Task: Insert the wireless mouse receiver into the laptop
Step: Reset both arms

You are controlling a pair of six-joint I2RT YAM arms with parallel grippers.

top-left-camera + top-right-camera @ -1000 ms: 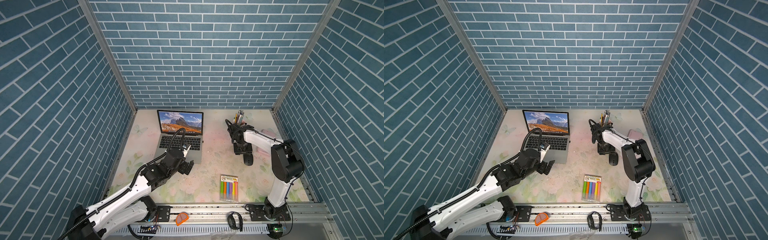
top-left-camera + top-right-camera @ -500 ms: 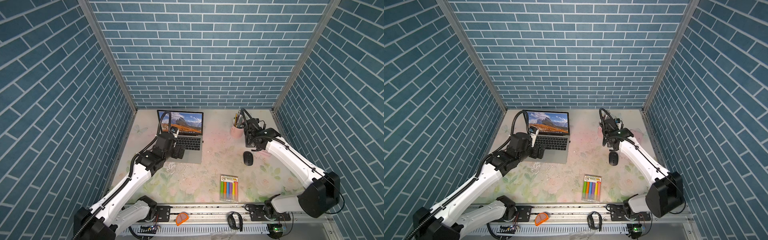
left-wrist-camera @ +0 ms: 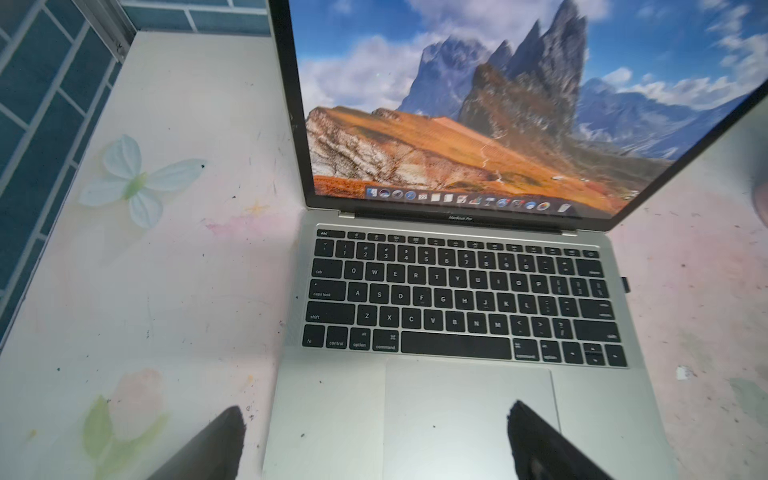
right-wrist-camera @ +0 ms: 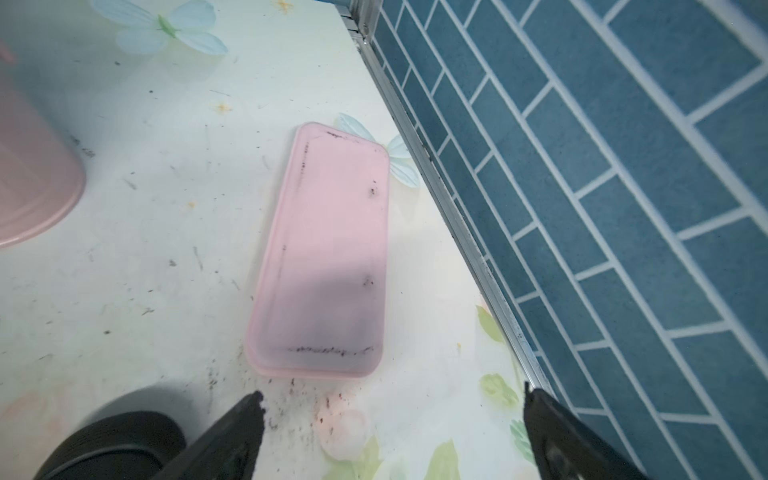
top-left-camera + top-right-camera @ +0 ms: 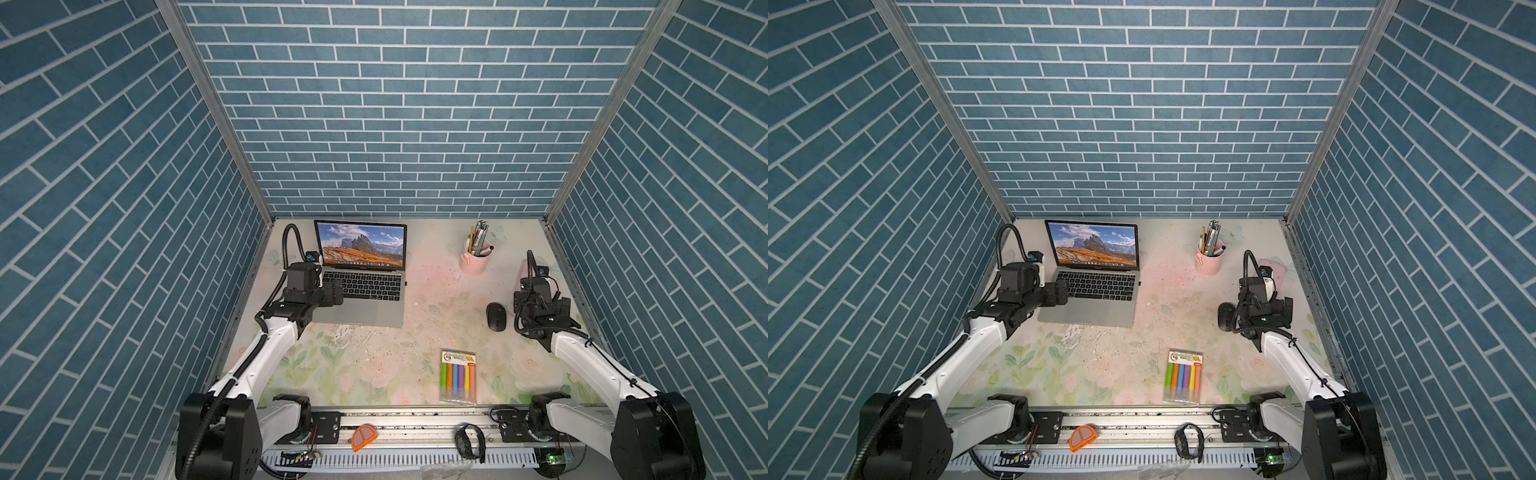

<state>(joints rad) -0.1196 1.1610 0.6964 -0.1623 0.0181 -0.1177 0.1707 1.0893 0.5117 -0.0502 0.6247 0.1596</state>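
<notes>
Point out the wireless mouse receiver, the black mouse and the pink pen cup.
wireless mouse receiver (image 3: 624,284): left wrist view, on its dark protruding end.
black mouse (image 5: 496,316): in a top view, middle of its back.
pink pen cup (image 5: 473,264): in a top view, on its outer wall.

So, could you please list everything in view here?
slim black-keyed laptop: one, silver-grey, back left
tiny receiver stub: one, dark, at laptop's right edge
oval mouse: one, black, right side
round pen pot: one, pink, back right
flat phone-like slab: one, pink, far right
clear marker pack: one, multicoloured, front
flat oval piece: one, orange, front rail
wristband: one, black, same rail
left hand: black, open, above laptop's left edge
right hand: black, open, beside mouse
</notes>
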